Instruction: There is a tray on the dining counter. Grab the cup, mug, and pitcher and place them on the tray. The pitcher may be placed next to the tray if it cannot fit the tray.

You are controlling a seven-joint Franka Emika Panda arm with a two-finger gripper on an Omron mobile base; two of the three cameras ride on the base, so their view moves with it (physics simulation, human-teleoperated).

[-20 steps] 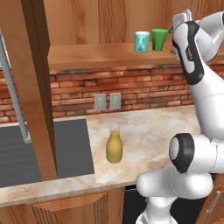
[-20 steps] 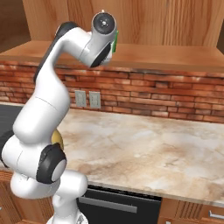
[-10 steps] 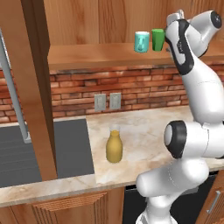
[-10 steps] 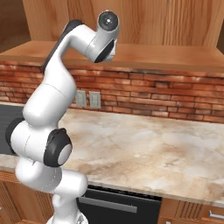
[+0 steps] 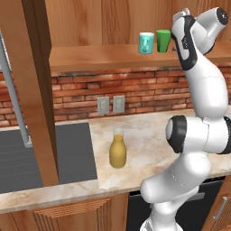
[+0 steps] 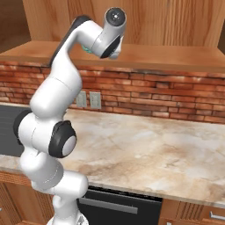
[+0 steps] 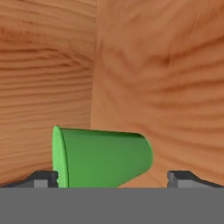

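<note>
Reaching for the cup (image 5: 163, 40) on the high wooden shelf (image 5: 103, 56) looks like the step in hand, and doing it well means coming in level along the shelf, keeping the cup centred between the fingers and closing on its side wall, below the rim, without nudging it into the mug (image 5: 146, 43).

From the left base camera, the hand (image 5: 179, 32) is raised to shelf height and the cup stands upright just beside it, on its far-left side, close enough that I cannot tell whether they touch. The mug stands just beyond the cup, farther from the hand. The pitcher (image 5: 118, 151) stands well below the hand on the marble surface (image 5: 149, 135), near the sink (image 5: 43, 155).

From the right base camera, the arm's wrist covers the hand; a sliver of the mug (image 6: 87, 48) peeks out behind the forearm. Nothing here settles the finger spacing.

From the hand camera, which is rolled so the cup (image 7: 103, 157) appears on its side, the cup sits straight ahead, between the two fingertips (image 7: 43, 179). They are spread wide, wider than the cup, with nothing held. The cup lies nearer one tip than the other, so a small sideways shift before closing seems wise.
</note>
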